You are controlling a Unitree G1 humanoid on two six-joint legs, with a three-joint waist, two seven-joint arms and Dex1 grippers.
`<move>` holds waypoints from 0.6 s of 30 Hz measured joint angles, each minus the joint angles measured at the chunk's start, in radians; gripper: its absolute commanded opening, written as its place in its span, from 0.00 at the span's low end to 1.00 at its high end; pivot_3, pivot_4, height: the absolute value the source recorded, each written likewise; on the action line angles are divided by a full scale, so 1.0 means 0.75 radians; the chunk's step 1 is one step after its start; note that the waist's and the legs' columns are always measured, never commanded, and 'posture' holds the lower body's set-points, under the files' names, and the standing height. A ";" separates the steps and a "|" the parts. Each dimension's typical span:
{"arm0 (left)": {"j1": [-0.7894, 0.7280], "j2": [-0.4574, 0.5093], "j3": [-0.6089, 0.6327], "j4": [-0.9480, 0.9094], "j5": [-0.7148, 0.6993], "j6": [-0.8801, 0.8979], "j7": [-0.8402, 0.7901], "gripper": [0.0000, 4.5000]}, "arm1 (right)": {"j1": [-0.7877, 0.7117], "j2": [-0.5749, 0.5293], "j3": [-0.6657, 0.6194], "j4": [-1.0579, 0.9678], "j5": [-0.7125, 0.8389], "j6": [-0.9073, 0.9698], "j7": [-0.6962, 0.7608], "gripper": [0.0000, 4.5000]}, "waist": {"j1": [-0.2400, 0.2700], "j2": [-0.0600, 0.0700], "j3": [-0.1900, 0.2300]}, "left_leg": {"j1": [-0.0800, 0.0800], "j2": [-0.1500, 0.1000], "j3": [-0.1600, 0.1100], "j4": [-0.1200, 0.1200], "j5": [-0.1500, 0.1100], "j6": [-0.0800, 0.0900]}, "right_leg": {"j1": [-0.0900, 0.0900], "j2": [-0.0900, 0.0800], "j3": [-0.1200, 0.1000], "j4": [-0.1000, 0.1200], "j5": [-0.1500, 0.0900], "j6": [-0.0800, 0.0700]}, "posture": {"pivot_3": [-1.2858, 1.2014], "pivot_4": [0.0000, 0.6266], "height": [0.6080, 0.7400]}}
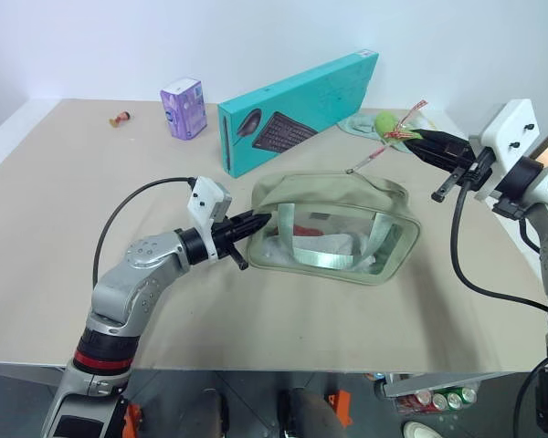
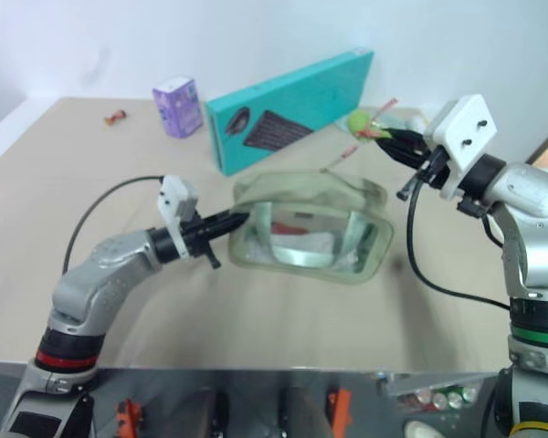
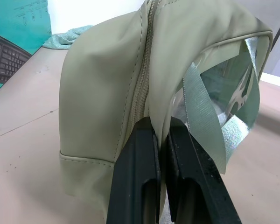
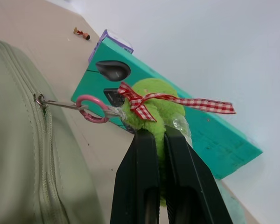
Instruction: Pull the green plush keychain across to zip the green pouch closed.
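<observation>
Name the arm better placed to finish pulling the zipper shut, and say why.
Right. The right gripper is shut on the keychain, whose pink ring is hooked to the zipper pull. The left gripper is pinching the pouch's opposite end, so it likely serves best as the anchor.

Probably a robot test lab: a plain beige-covered desk (image 1: pixel 64 237) against a bare white wall (image 1: pixel 119 46), set with unrelated props such as a long teal cardboard keyboard box (image 1: pixel 301 109) and a small purple carton (image 1: pixel 184 108).
</observation>
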 measured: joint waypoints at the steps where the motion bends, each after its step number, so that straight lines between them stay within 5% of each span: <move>1: 0.002 0.000 -0.001 0.000 0.001 -0.001 -0.001 0.00 | 0.024 -0.012 -0.018 0.000 -0.001 -0.004 0.001 0.00 | 0.001 0.000 0.000 | -0.001 0.000 0.000 0.000 0.000 0.000 | 0.000 -0.001 0.000 0.000 0.000 0.001 | 0.52 0.24 1.00; 12: 0.032 0.010 -0.018 -0.034 0.002 -0.011 -0.004 0.00 | 0.547 -0.055 -0.347 0.050 -0.100 -0.079 -0.072 0.00 | -0.003 0.002 -0.001 | 0.003 -0.001 0.002 0.000 0.000 0.000 | 0.002 0.000 0.002 0.000 0.001 0.003 | 0.52 0.24 1.00; 18: 0.041 0.014 -0.024 -0.054 0.002 0.001 -0.002 0.00 | 0.683 0.098 -0.366 -0.072 -0.164 -0.016 -0.262 0.00 | -0.005 0.003 -0.001 | 0.005 0.000 0.000 0.000 0.004 -0.002 | 0.003 0.002 0.002 0.001 0.001 -0.003 | 0.52 0.24 1.00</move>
